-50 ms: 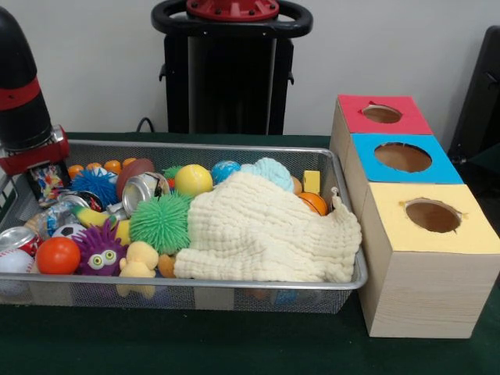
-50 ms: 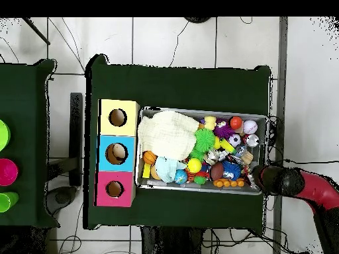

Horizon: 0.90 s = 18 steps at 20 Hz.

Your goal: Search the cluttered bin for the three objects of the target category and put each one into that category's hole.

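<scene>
A wire mesh bin (image 1: 234, 298) holds a jumble of toys, balls and cans. A cream cloth (image 1: 266, 230) covers its right half. At the left are a green spiky ball (image 1: 160, 223), a yellow ball (image 1: 193, 180), an orange ball (image 1: 58, 255), a purple fuzzy toy (image 1: 99, 251), a silver can (image 1: 143, 190) and a red-and-white can (image 1: 16, 238). My gripper (image 1: 45, 178) hangs low over the bin's far left corner. In the overhead view the gripper (image 2: 259, 177) sits at the bin's (image 2: 198, 110) lower right corner.
Right of the bin stands a row of wooden boxes, each with a round hole on top: red (image 1: 383, 114), blue (image 1: 402, 157) and yellow (image 1: 432, 216). The blue one (image 2: 116, 153) has something pale inside. Green felt covers the table.
</scene>
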Tool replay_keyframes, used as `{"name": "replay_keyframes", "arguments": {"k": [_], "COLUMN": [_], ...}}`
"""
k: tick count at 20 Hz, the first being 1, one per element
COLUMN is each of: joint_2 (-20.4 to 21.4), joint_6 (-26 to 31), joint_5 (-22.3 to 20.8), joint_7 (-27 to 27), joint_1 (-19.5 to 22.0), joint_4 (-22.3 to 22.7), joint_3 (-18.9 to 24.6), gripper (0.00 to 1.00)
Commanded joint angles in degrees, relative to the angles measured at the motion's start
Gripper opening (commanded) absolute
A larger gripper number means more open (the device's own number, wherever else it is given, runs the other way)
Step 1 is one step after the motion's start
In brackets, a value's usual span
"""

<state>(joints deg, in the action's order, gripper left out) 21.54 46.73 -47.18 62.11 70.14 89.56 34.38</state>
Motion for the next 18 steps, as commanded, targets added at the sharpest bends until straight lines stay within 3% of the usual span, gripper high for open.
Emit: {"name": "replay_keyframes", "arguments": {"k": [1,10,13,16,18], "joint_2": [-8.52,-8.35,-6.65,-3.24,1.30], "joint_6": [-2.02,-2.93,-3.68,-6.26,-8.02], "joint_5": [-5.25,-5.70,-5.69,-4.51,-3.40], "joint_7": [-8.69,-10.40,-8.71,-5.53,-1.96], "joint_1": [-0.09,0.57,0.22,1.03,1.15], "joint_4": [-5.56,-4.88,-3.64,-0.07,4.09], "joint_3": [-3.67,-2.99,-3.08,-2.24,-1.85], "gripper": [0.00,0.00,0.00,0.00,0.00]}}
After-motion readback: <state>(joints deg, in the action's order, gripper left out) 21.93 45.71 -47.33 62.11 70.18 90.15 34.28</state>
